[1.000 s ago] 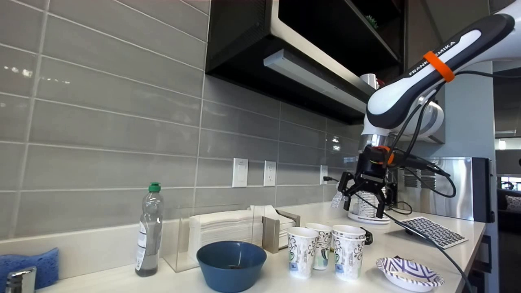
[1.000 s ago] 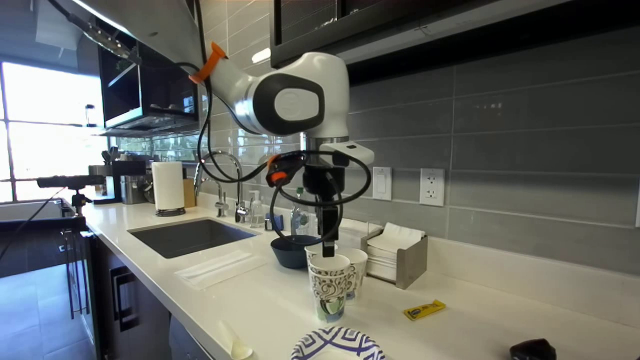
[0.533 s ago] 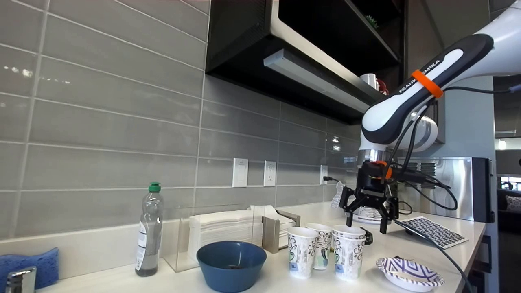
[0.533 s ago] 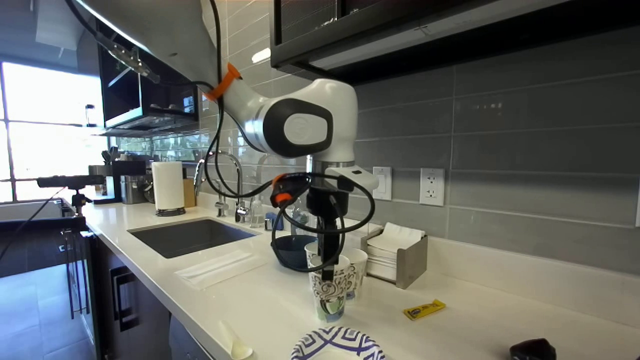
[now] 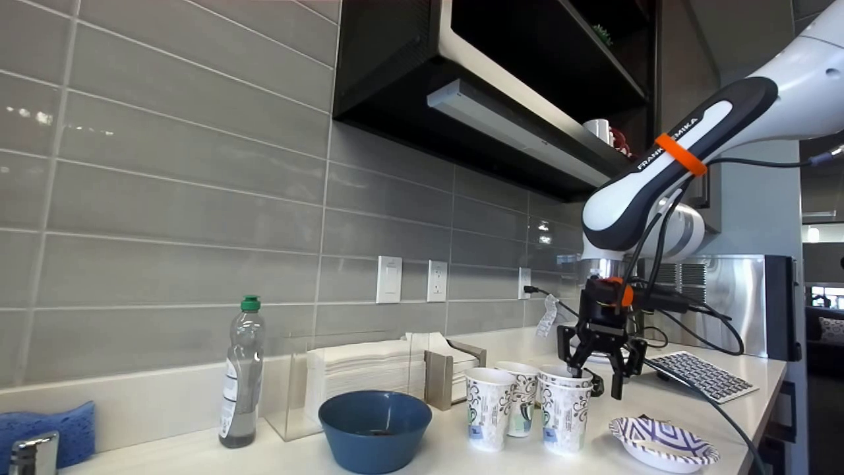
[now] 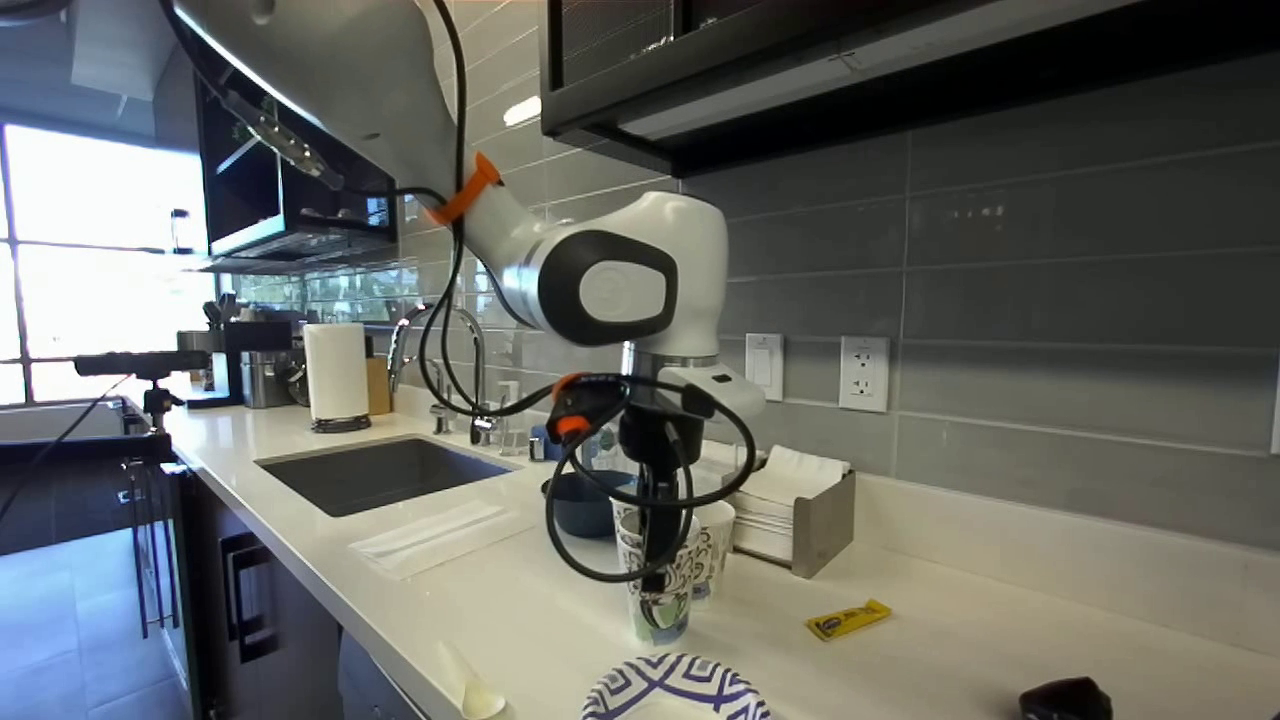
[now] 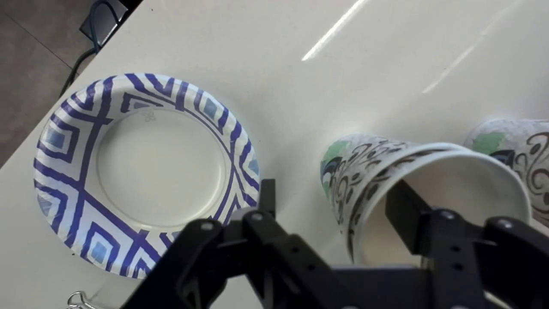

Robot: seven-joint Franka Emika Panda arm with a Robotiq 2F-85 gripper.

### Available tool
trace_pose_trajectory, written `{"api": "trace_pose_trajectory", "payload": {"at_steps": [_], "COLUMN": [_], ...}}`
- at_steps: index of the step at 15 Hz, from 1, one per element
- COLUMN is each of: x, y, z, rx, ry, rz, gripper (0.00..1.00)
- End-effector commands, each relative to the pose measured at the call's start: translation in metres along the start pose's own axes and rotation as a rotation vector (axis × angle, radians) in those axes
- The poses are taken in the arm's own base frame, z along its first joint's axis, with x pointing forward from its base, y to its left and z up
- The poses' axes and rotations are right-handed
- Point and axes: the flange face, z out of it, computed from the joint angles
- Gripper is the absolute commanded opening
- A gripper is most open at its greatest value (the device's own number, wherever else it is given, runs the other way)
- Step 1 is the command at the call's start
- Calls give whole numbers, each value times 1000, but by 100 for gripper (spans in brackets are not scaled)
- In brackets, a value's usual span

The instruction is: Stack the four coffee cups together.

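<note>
Two nested coffee cups (image 5: 566, 419), white with dark swirls, stand upright on the counter; the pair also shows in the wrist view (image 7: 349, 171). A single cup (image 5: 488, 412) and another cup (image 5: 523, 399) stand close by toward the napkins. One single cup also shows at the right of the wrist view (image 7: 536, 159). My gripper (image 5: 596, 384) is open over the nested pair's rim. In the wrist view (image 7: 334, 204), one finger (image 7: 405, 214) is inside the top cup's mouth and the other finger (image 7: 268, 195) is outside, apart from the cup wall.
A patterned paper bowl (image 5: 659, 445) sits beside the outer finger. A blue bowl (image 5: 376, 435), a napkin holder (image 5: 438, 382) and a green-capped bottle (image 5: 242, 389) stand past the cups. A yellow packet (image 6: 848, 620) lies on the counter. A keyboard (image 5: 702, 376) lies behind.
My gripper has come down from above the cups, so that one finger is now inside the nested pair's mouth. It is closing. The cups have not moved.
</note>
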Motion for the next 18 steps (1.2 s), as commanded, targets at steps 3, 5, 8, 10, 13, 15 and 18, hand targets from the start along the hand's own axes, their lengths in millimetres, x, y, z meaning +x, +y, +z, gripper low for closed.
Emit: {"api": "trace_pose_trajectory", "payload": {"at_steps": [3, 5, 8, 10, 13, 15, 18], "x": [3, 2, 0, -2, -8, -16, -31], "y": [4, 8, 12, 12, 10, 7, -2], "z": [3, -1, -11, -22, -42, -60, -90], "rx": [11, 9, 3, 1, -3, -16, -32], "ry": [2, 8, 28, 48, 86, 119, 168], "rz": [24, 30, 38, 37, 23, 5, -36], "gripper": [24, 10, 0, 0, 1, 1, 1]}}
